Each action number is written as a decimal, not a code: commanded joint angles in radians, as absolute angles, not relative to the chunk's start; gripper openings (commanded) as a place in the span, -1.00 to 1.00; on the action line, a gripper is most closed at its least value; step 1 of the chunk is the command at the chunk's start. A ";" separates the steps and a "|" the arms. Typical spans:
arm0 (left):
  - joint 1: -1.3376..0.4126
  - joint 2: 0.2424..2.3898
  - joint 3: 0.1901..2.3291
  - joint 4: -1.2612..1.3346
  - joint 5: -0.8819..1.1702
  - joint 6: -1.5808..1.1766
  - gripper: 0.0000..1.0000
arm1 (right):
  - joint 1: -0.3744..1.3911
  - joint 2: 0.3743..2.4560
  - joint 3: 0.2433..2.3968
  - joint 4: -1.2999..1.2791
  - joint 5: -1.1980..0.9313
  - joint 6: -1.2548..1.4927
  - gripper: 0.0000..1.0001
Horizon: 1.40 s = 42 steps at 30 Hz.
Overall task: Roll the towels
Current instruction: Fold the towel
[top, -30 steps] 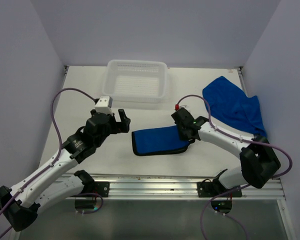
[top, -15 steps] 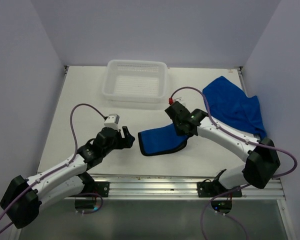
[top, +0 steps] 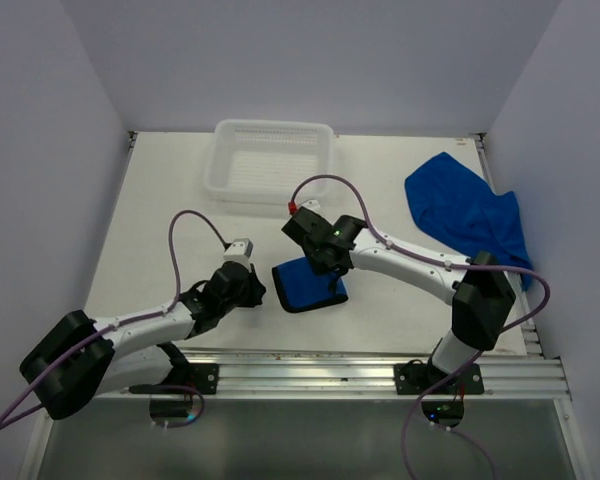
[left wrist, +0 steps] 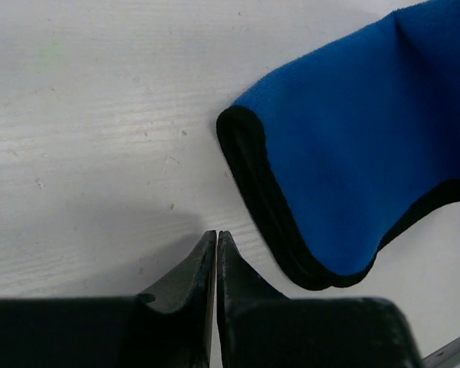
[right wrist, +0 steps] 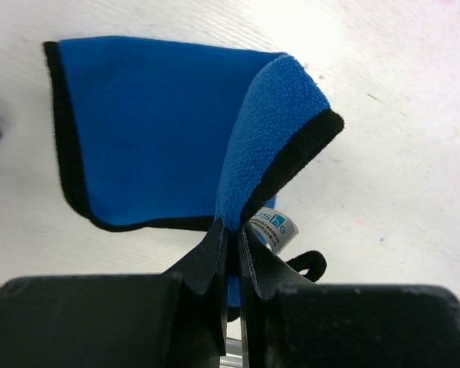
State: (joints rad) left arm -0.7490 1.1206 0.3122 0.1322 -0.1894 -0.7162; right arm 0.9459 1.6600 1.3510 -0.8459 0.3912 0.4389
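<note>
**Two-tone arms, purple leads**

White link shells with chunky black joint housings on both left arm [top: 130, 330] and right arm [top: 410, 265]. Thin purple cable [top: 325, 178] off each wrist, with a little red plug tip [top: 292, 207] on the right one. Small white camera block [top: 238, 250] on the left wrist. Matte black tapered fingers [left wrist: 192, 268], black bases [top: 425, 378].

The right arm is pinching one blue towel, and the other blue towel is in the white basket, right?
Not quite. The right arm's fingers do pinch the folded towel, but the other towel lies crumpled on the table, right of the basket, not in it. The top view shows it.
</note>
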 commanded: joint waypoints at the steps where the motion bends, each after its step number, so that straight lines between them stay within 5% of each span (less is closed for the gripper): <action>1: -0.764 1.160 0.308 0.259 -0.204 -0.726 -0.88 | 0.965 1.692 1.416 -0.835 0.338 0.465 -0.92; 34: -0.813 1.310 0.264 0.384 -0.256 -0.775 -1.00 | 1.003 1.910 1.463 -0.637 0.104 0.554 -0.86; 39: -0.813 1.304 0.258 0.377 -0.258 -0.775 -1.00 | 1.006 1.928 1.465 -0.629 0.084 0.555 -0.69; 42: -0.813 1.301 0.258 0.373 -0.259 -0.773 -1.00 | 1.006 1.921 1.468 -0.634 0.086 0.555 -0.37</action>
State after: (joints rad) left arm -0.8078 1.3106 0.2764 0.4015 -0.2310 -0.7681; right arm 1.0012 1.9331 1.4563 -0.6571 0.1081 0.5495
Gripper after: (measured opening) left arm 0.007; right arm 0.289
